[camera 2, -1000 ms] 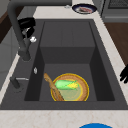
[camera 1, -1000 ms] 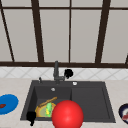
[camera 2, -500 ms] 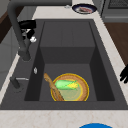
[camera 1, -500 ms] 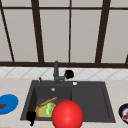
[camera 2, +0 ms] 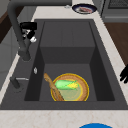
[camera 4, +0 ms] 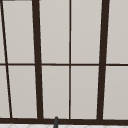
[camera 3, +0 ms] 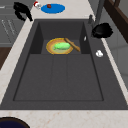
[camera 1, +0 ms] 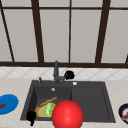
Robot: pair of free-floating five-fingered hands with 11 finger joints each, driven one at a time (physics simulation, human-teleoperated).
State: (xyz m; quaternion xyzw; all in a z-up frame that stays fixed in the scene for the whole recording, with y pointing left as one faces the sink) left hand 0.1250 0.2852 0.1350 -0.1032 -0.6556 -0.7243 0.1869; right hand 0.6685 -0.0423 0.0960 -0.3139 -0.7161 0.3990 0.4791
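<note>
My right hand hangs just right of the dark faucet, its fingers curled about the end of the faucet's lever; it appears again beside the faucet's neck. My left hand floats over the sink's front left corner with relaxed fingers pointing down and holds nothing. In the basin a yellow bowl holds a green corn cob, and a wooden spoon leans across its rim. A big red ball covers the sink's front edge.
The dark sink has a basin on the left and a flat drainer on the right. A blue plate lies on the left counter and a dark plate on the right. A small white thing sits on the back rim.
</note>
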